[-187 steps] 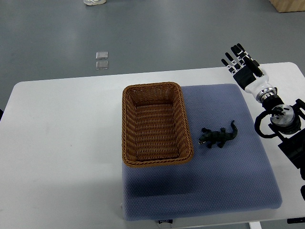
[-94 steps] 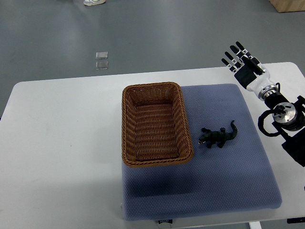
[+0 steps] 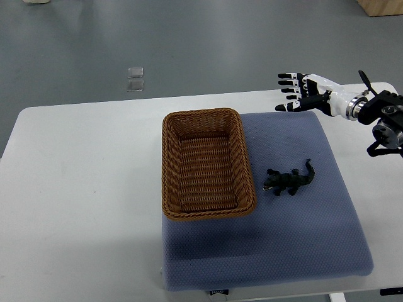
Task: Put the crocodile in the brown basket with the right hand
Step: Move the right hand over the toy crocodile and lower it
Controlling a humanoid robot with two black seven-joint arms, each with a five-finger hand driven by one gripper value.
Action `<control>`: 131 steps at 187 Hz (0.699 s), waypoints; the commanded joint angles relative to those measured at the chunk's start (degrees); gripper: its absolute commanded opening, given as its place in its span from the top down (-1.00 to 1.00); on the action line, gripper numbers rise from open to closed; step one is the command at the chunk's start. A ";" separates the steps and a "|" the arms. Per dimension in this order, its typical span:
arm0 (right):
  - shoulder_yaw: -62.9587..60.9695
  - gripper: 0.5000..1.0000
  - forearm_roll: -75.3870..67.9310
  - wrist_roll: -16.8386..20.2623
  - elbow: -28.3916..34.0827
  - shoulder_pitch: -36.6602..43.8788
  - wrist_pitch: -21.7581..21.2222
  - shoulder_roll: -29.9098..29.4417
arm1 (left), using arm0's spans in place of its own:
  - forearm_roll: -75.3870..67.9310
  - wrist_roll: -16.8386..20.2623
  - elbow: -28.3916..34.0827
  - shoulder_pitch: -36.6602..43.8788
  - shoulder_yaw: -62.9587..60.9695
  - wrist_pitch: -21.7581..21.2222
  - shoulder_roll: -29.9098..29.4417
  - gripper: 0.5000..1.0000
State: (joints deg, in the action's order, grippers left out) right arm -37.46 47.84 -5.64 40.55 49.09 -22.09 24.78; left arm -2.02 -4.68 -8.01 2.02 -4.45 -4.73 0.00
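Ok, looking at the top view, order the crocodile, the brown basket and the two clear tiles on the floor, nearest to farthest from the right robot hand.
From the right robot hand, open above the pad's far right corner:
1. Crocodile, on the blue pad below the hand.
2. Brown basket, left of the crocodile.
3. Clear tiles, on the floor beyond the table, far left.

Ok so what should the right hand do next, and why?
Probably bring the right hand down and toward the crocodile. Its fingers are spread and hold nothing, hovering over the blue mat's far edge, while the crocodile lies untouched beside the brown basket.
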 commanded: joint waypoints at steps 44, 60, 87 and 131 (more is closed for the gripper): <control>19.43 -0.72 11.40 6.26 14.02 12.34 -12.62 10.90 | 0.00 0.02 0.01 0.00 -0.03 0.08 0.00 -1.00; 23.39 -0.72 11.40 7.75 17.01 15.60 -12.91 12.66 | 0.00 0.02 0.01 0.00 -0.03 0.08 0.00 -1.00; 25.06 -0.72 10.52 11.09 24.74 17.89 -12.91 15.21 | 0.00 -0.06 0.01 0.00 0.05 0.08 0.00 -1.00; 25.06 -0.72 10.87 11.27 26.42 14.29 -12.91 13.98 | 0.00 -0.06 0.01 0.00 0.05 0.08 0.00 -1.00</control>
State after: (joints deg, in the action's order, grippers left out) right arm -12.47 57.90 5.56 66.82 65.96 -35.00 39.61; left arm -2.02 -4.73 -8.00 2.00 -4.41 -4.66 0.00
